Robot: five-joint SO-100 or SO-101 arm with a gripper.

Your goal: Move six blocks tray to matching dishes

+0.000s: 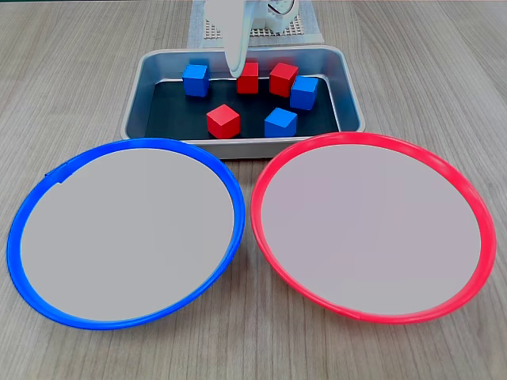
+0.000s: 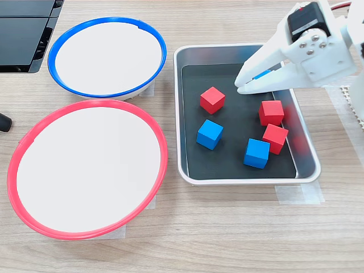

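In a fixed view, the two round shallow dishes, the blue-rimmed dish [image 2: 107, 57] and the red-rimmed dish [image 2: 85, 170], sat bare on the wooden bench [image 2: 227, 227], well left of the claw. The white plastic claw [image 2: 242, 85] hung over the silver metal tray [image 2: 187, 114], its jaws shut above a blue block [image 2: 263, 74]. The other small glossy cubes lay below and beside it, probably light, stiff and slippery, best pinched across flat opposite faces.

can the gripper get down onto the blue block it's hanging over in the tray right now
Probably yes. The gripper hovers right above that blue block near the tray wall. No other cube touches it; the nearest red block stands apart. The wall close behind could crowd one finger.
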